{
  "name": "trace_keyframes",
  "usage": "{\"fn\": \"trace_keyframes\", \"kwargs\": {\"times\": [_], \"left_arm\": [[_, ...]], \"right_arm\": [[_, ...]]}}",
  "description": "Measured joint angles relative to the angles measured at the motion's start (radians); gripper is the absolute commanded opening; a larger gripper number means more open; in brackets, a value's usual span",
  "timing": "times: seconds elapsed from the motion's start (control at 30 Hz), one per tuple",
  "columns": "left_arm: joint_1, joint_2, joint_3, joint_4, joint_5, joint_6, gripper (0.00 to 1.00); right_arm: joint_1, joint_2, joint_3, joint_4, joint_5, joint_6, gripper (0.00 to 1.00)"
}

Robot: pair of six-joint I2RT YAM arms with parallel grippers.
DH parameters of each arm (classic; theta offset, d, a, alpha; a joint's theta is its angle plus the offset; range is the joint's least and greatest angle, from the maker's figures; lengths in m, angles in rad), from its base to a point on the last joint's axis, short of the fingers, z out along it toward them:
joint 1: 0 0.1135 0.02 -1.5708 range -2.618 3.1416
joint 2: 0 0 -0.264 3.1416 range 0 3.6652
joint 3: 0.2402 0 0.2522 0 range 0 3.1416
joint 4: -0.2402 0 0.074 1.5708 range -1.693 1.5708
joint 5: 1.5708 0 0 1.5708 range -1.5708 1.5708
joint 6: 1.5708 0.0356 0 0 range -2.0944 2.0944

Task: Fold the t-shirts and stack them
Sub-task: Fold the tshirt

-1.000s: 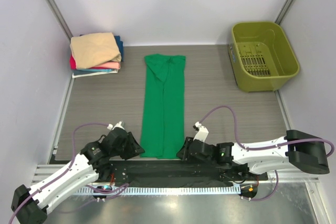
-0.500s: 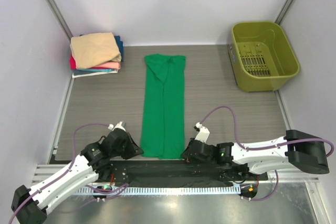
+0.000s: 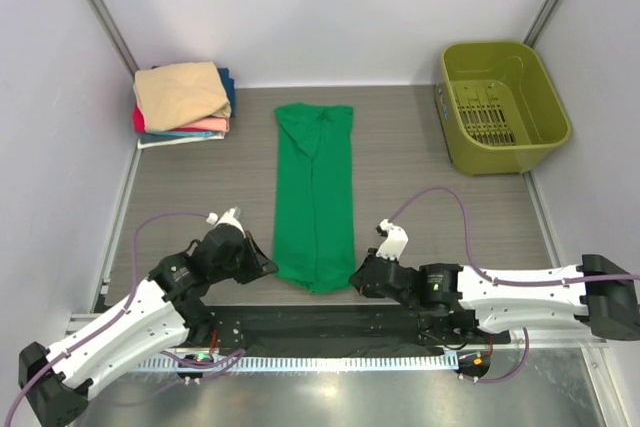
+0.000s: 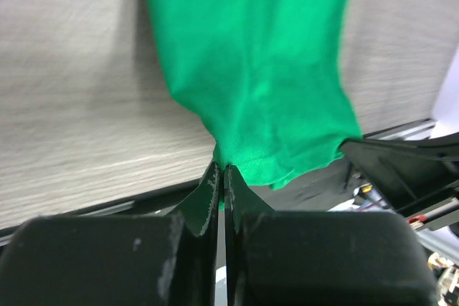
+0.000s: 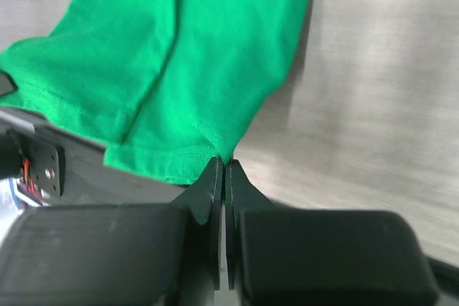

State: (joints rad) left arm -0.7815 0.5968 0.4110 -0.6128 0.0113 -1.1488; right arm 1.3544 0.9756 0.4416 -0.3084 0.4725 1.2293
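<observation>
The bright green t-shirt (image 3: 314, 187) lies as a long narrow strip down the middle of the table, collar end far. My left gripper (image 3: 268, 266) is shut on its near left hem corner (image 4: 221, 154). My right gripper (image 3: 356, 278) is shut on its near right hem corner (image 5: 224, 154). Both corners are raised a little and the near hem sags between them. A stack of folded shirts (image 3: 184, 102), tan on top with pink, red and blue below, sits at the far left.
An olive-green plastic bin (image 3: 502, 107) stands at the far right. A black base rail (image 3: 330, 322) runs along the near edge under the hem. White walls close in the table on three sides.
Both grippers have moved away from the near edge and up with the hem corners. The shirt's near end has pulled up off the rail and bunched slightly.
</observation>
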Motion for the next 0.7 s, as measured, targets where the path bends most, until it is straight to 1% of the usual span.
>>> {"fn": "trace_keyframes", "kwargs": {"times": [0.13,0.37,0.53,0.7], "left_arm": [[0.000,0.060,0.088,0.000,-0.038,0.034,0.00],[0.017,0.202,0.220,0.001,-0.102,0.107,0.00],[0.082,0.325,0.318,0.040,-0.108,0.167,0.00],[0.186,0.444,0.388,0.079,-0.084,0.231,0.00]], "right_arm": [[-0.054,0.000,0.061,-0.030,0.029,-0.065,0.01],[-0.241,0.053,0.182,-0.049,0.023,-0.238,0.01],[-0.373,0.129,0.277,-0.041,-0.013,-0.371,0.01],[-0.502,0.230,0.381,-0.013,-0.076,-0.485,0.01]]}}
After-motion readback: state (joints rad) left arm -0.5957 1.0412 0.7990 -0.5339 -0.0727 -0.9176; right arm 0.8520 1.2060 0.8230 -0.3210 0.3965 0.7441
